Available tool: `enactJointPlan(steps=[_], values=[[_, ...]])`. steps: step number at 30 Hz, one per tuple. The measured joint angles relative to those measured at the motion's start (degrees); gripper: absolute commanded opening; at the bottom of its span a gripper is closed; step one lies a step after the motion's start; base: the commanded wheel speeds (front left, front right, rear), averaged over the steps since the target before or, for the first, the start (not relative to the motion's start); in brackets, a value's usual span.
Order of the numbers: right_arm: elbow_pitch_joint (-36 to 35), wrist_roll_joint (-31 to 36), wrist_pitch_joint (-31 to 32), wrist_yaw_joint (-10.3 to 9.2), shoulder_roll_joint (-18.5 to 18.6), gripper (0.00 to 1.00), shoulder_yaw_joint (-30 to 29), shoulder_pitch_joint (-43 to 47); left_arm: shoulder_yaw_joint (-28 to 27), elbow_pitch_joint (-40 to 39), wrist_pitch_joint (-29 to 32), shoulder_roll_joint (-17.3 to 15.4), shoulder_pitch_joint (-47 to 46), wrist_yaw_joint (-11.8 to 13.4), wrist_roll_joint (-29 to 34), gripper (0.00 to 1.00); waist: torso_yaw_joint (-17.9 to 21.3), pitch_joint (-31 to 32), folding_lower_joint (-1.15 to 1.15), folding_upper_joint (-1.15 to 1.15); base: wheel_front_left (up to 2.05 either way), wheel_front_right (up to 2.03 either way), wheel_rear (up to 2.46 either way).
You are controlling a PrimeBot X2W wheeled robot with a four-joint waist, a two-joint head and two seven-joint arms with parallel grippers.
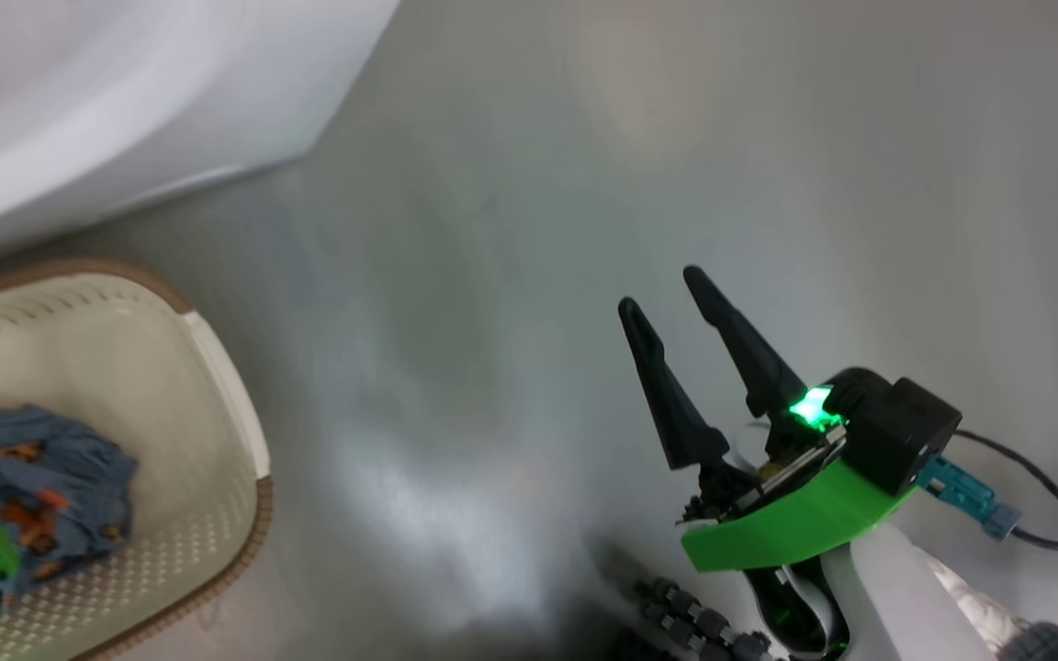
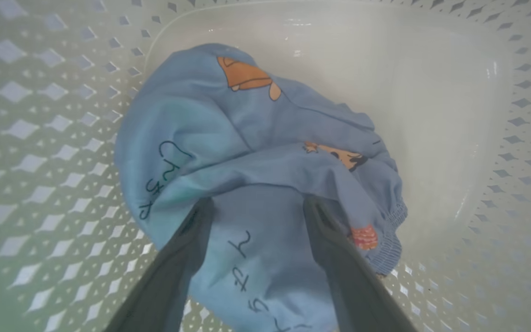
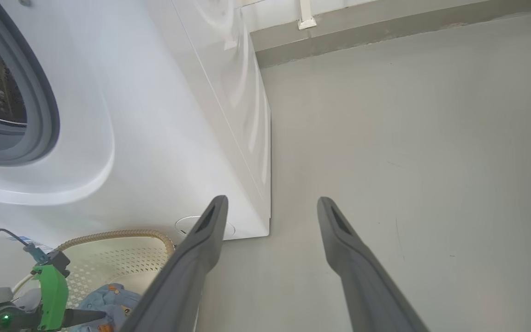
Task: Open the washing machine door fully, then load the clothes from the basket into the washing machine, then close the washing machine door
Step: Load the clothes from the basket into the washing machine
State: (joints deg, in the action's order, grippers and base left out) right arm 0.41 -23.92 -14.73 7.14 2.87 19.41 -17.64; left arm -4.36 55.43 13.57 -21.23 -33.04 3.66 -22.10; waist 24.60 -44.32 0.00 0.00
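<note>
Smooth grey floor [image 1: 529, 275]; perforated cream plastic basket [image 2: 39, 138] holds crumpled soft blue clothes [image 2: 228, 138]. Spread left gripper [image 2: 256, 212] straddles them, unclenched; right gripper [image 1: 662, 292] released above floor.

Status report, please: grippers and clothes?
Left gripper open, straddling blue clothes in basket. Right gripper open, empty, above floor. Washing machine mouth uncovered; nothing blocking.
</note>
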Motion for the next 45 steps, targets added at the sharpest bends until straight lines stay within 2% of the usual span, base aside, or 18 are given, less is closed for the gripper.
enactJointPlan(steps=[9,19,20,21,22,23,24,33,45], values=[[-1.98,-0.08,0.0,0.0,-0.11,1.0,0.04,-2.61,0.18,2.91,-1.64,-1.56,-6.28,-0.16,-0.01,1.0,1.23,-6.65,0.0,0.0,0.0,0.0,0.0],[-2.49,-0.3,0.0,0.0,-0.19,1.0,-0.03,-3.54,1.24,5.93,-5.04,-1.33,-9.79,-0.73,0.0,1.0,1.64,-10.7,0.0,0.0,0.0,0.0,0.0],[-2.5,-0.3,0.0,0.0,-0.19,1.0,-0.05,-3.54,1.51,6.21,-5.57,-1.24,-9.87,-0.78,0.01,0.95,1.57,-10.76,0.0,0.0,0.0,0.0,0.0],[-2.52,-0.3,0.0,0.0,-0.19,1.0,-0.1,-3.54,1.83,6.42,-6.0,-1.24,-9.93,-1.01,0.04,0.78,1.51,-10.79,0.0,0.0,0.0,0.0,0.0],[-2.52,-0.3,0.0,0.0,-0.19,1.0,-0.15,-3.54,2.11,6.82,-6.46,-1.21,-10.18,-1.35,0.13,0.39,1.44,-10.78,0.0,0.0,0.0,0.0,0.0],[-2.52,-0.3,0.0,0.0,-0.19,1.0,-0.27,-3.54,2.24,7.3,-6.87,-1.11,-10.43,-1.42,0.14,0.15,1.35,-10.77,0.0,0.0,0.0,0.0,0.0],[-2.52,-0.3,0.0,0.0,-0.2,1.0,-0.41,-3.54,2.33,7.69,-7.3,-1.03,-10.58,-1.42,0.14,0.0,1.25,-10.72,0.0,0.0,0.0,0.0,0.0],[-1.88,-0.23,0.0,0.0,-0.2,1.0,-1.7,-3.58,3.5,11.88,-10.83,0.57,-11.4,-2.92,0.16,0.0,-0.2,-8.74,0.0,0.0,0.0,0.0,0.0],[1.69,2.85,0.0,0.0,-0.15,1.0,-4.17,-3.23,3.77,14.78,-20.51,8.1,-8.93,-6.25,-1.47,0.0,-4.21,-1.01,0.0,0.0,0.0,0.0,0.0]])
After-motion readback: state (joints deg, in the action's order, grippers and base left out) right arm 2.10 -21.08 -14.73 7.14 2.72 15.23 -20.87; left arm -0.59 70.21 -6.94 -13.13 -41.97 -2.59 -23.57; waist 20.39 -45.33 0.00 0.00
